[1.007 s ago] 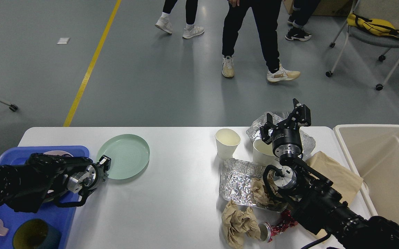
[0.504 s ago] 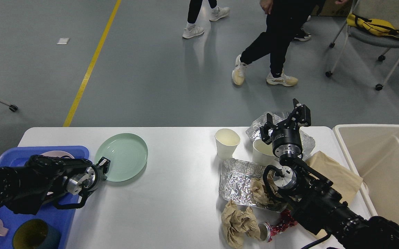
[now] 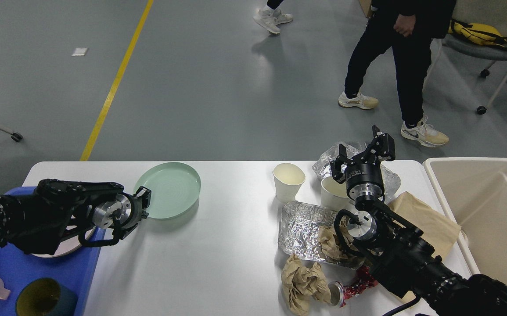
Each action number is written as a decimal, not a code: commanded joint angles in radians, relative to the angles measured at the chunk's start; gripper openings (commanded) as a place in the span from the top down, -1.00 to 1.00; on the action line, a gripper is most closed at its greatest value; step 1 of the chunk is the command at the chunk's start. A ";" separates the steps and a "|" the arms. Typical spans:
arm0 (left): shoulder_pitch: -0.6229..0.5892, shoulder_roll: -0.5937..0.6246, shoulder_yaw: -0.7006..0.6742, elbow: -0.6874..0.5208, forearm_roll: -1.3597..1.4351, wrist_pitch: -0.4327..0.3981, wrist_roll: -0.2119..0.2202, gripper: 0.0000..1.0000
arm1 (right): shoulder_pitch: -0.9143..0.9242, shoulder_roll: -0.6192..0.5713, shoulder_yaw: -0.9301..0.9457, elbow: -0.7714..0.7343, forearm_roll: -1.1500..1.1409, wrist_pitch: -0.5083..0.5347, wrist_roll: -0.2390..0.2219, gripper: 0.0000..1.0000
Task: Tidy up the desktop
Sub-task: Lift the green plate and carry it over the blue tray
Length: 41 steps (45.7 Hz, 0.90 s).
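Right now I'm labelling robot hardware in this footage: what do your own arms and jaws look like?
Both arms are black and chunky. The left gripper follows a shiny silver wrist ring, with a black cable looping beneath it. The right gripper has two black jaws on a black body with small white lettering, above a silver collar; a second silver joint disc and a curled black cable sit lower down. No sleeves.

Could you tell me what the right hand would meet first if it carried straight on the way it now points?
The right hand points away over the far table edge. The crumpled foil lies just beneath and behind it; if it clears that, the floor and a person's legs show beyond. Depth is unclear.
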 commanded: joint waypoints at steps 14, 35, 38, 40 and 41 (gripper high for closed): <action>-0.457 0.190 0.186 -0.375 0.053 -0.181 0.262 1.00 | 0.000 0.000 0.000 0.000 0.000 0.000 0.001 -1.00; -1.210 0.253 0.553 -0.302 0.320 -1.091 0.213 1.00 | 0.000 0.000 0.000 0.000 0.000 0.000 0.000 -1.00; -1.242 0.261 0.536 -0.295 0.321 -1.091 0.213 1.00 | 0.002 0.000 0.000 0.000 0.000 0.000 0.001 -1.00; -1.252 0.273 0.533 -0.294 0.317 -1.091 0.213 1.00 | 0.002 0.000 0.000 0.000 0.000 0.000 0.001 -1.00; -1.252 0.280 0.533 -0.294 0.315 -1.091 0.213 1.00 | 0.002 0.000 0.000 0.000 0.000 0.000 0.000 -1.00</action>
